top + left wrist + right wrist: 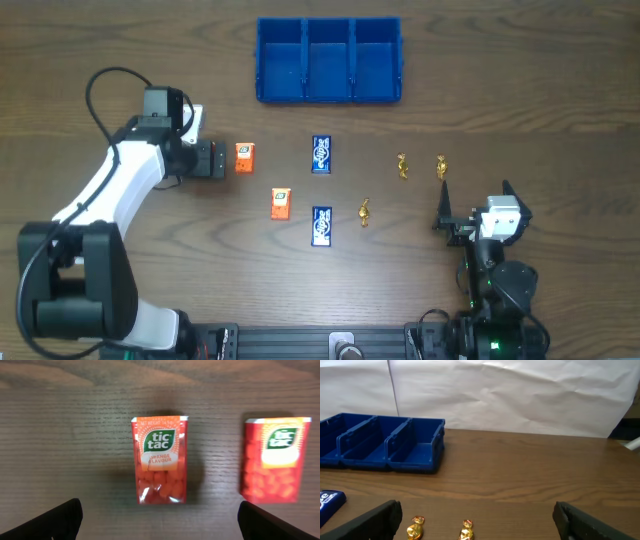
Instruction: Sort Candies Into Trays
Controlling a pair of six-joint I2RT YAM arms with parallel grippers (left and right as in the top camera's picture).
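An orange mint box (245, 158) (160, 459) lies flat on the wooden table, directly ahead of my left gripper (214, 160) (160, 522), which is open and apart from it. A second orange box (281, 203) (274, 460) lies a little nearer the front. Two blue candy packs (321, 155) (321, 226) lie near the middle. Three gold-wrapped candies (402, 166) (441, 166) (364, 212) sit to the right; two of them (415, 527) (466, 530) appear in the right wrist view. My right gripper (474, 205) (475, 522) is open at the front right, holding nothing.
A blue tray (329, 92) (415, 463) with three compartments stands at the back centre. A white backdrop rises behind the table's far edge. Bare wood surrounds the candies on all sides.
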